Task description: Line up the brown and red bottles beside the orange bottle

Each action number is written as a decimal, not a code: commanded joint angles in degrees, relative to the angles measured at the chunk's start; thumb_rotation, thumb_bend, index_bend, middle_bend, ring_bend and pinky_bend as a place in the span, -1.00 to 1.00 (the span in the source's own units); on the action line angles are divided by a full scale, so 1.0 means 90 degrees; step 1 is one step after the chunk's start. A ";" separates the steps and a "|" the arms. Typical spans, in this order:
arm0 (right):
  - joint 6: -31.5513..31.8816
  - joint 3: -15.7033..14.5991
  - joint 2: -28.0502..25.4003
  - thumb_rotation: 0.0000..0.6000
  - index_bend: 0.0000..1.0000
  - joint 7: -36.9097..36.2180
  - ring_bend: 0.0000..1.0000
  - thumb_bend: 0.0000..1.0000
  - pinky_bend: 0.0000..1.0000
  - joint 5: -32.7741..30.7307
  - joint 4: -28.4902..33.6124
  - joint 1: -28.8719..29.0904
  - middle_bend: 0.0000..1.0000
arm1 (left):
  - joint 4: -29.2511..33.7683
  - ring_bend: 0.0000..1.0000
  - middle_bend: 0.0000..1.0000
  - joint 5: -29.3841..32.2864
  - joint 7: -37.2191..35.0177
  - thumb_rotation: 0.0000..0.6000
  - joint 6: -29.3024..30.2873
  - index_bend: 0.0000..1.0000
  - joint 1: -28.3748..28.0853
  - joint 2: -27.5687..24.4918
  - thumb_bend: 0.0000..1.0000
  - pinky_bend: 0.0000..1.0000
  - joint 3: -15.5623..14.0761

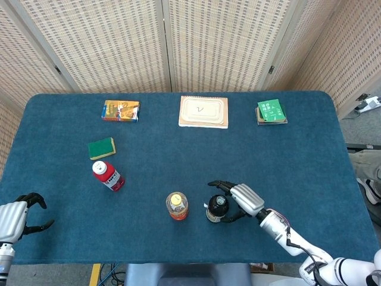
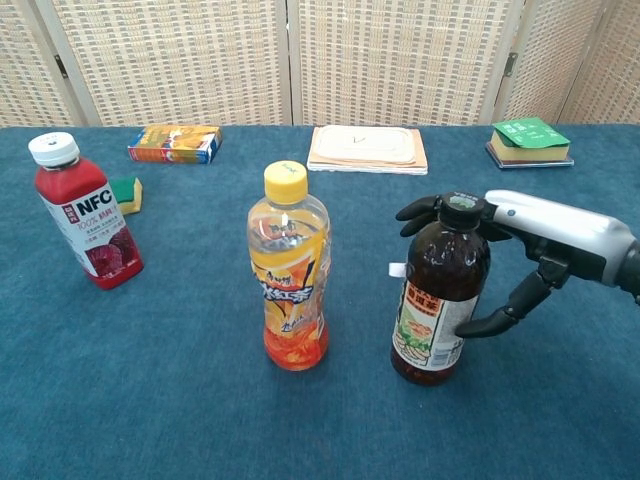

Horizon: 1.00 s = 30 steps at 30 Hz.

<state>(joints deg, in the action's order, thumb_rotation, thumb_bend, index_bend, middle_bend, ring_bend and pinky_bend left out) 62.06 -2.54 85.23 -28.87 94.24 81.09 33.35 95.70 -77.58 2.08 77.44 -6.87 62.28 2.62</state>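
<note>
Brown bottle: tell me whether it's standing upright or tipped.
Upright. The brown bottle stands on its base on the table, cap on top, with the right hand around it.

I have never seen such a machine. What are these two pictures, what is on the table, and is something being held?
This is a robot with two arms ending in mechanical hands. One picture looks down from its head, the other looks forward from its chest. On the blue table stand a red bottle, an orange bottle and a brown bottle. The right hand has its fingers around the brown bottle, beside the orange one. The left hand holds nothing. Farther back lie a sponge, a colourful box, a notebook and a green book.
</note>
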 commanded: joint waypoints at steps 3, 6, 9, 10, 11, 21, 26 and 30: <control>0.0081 -0.0039 -0.0084 1.00 -0.79 0.0087 -0.63 -1.00 -0.26 0.0101 0.0139 0.0003 -0.72 | 0.0005 -0.32 -0.25 0.0003 0.0012 1.00 -0.0009 0.06 -0.0002 -0.0002 -0.80 0.18 -0.0004; 0.0150 -0.0060 -0.0153 1.00 -0.82 0.0150 -0.64 -1.00 -0.26 0.0166 0.0268 -0.0002 -0.73 | 0.0008 -0.32 -0.25 0.0003 0.0019 1.00 -0.0009 0.06 -0.0002 -0.0003 -0.80 0.18 -0.0006; 0.0239 -0.0095 -0.0251 1.00 -0.82 0.0215 -0.64 -1.00 -0.26 0.0246 0.0424 -0.0018 -0.73 | 0.0007 -0.32 -0.25 0.0008 0.0024 1.00 -0.0016 0.06 -0.0004 -0.0002 -0.80 0.18 -0.0008; 0.0270 -0.0106 -0.0289 1.00 -0.82 0.0238 -0.64 -1.00 -0.26 0.0272 0.0479 -0.0026 -0.73 | 0.0007 -0.32 -0.25 0.0008 0.0024 1.00 -0.0018 0.06 -0.0004 -0.0003 -0.80 0.18 -0.0009; 0.0312 -0.0123 -0.0347 1.00 -0.82 0.0274 -0.64 -1.00 -0.26 0.0308 0.0559 -0.0037 -0.73 | 0.0006 -0.32 -0.25 0.0009 0.0023 1.00 -0.0017 0.06 -0.0003 -0.0003 -0.80 0.18 -0.0010; 0.0652 -0.0213 -0.1125 1.00 -0.82 0.0881 -0.65 -1.00 -0.27 0.0432 0.1353 -0.0214 -0.73 | -0.0011 -0.32 -0.25 0.0014 0.0057 1.00 -0.0036 0.06 -0.0014 0.0022 -0.80 0.18 -0.0014; 0.0838 -0.0215 -0.1620 1.00 -0.82 0.1548 -0.65 -1.00 -0.27 0.0389 0.1746 -0.0388 -0.73 | -0.0021 -0.32 -0.25 -0.0007 0.0037 1.00 -0.0075 0.04 -0.0040 0.0052 -0.80 0.19 -0.0019; 0.1085 -0.0204 -0.2019 1.00 -0.82 0.2375 -0.65 -1.00 -0.27 0.0282 0.2014 -0.0648 -0.73 | -0.0024 -0.31 -0.25 -0.0056 -0.0021 1.00 -0.0088 0.02 -0.0073 0.0089 -0.80 0.19 -0.0006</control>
<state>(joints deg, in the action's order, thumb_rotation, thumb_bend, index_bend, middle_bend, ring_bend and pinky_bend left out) 70.07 -4.40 69.71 -11.90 97.49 97.18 29.34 95.50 -78.02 1.96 76.67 -7.47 63.02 2.53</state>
